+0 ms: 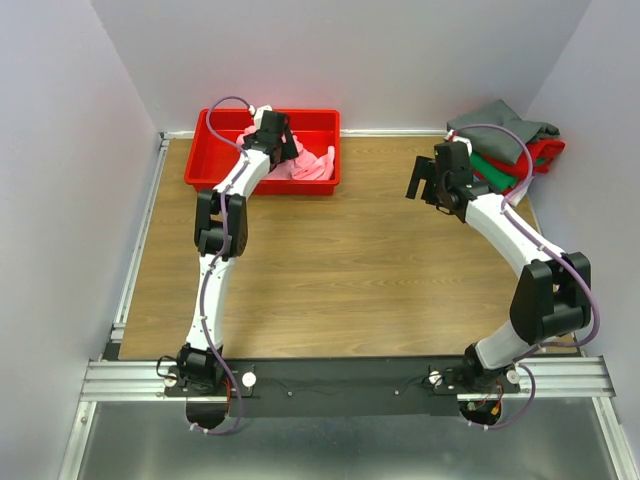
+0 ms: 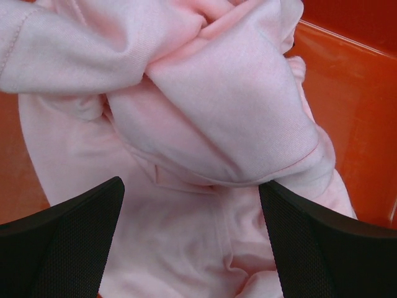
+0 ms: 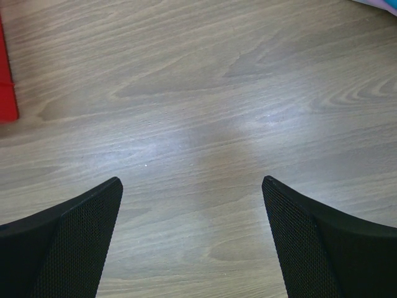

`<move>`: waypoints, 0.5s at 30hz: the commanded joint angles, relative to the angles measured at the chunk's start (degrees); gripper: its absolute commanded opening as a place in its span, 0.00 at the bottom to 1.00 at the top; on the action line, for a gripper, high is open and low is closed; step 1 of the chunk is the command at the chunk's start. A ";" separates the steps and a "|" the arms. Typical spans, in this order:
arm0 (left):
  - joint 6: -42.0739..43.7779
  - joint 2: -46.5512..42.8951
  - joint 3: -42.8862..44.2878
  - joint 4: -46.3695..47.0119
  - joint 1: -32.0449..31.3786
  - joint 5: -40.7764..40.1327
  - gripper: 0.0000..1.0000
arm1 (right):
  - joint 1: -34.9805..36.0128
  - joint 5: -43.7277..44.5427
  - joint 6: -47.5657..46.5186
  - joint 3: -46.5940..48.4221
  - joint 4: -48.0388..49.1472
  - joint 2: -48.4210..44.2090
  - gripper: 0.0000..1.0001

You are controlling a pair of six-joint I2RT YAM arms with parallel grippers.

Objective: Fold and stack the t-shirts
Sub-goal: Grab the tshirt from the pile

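Observation:
A crumpled light pink t-shirt [image 1: 315, 163] lies in the red plastic tray [image 1: 325, 122] at the back left. My left gripper [image 1: 283, 137] hangs over it inside the tray. In the left wrist view the pink t-shirt [image 2: 205, 124] fills the frame and my left gripper [image 2: 192, 217] is open, its fingers spread on either side of the cloth. A stack of folded t-shirts, grey [image 1: 500, 122] on top with red [image 1: 548, 152] and green [image 1: 492, 168] below, sits at the back right. My right gripper [image 1: 420, 180] is open and empty above bare wood [image 3: 198, 124], just left of the stack.
The wooden table [image 1: 340, 270] is walled by white panels at the back and sides. A metal rail [image 1: 130, 290] runs along its left edge. A corner of the red tray [image 3: 6, 93] shows in the right wrist view.

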 commanded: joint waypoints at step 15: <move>0.56 0.88 -0.36 3.31 -0.15 5.99 0.03 | -2.42 -3.85 1.31 1.24 1.10 1.63 1.00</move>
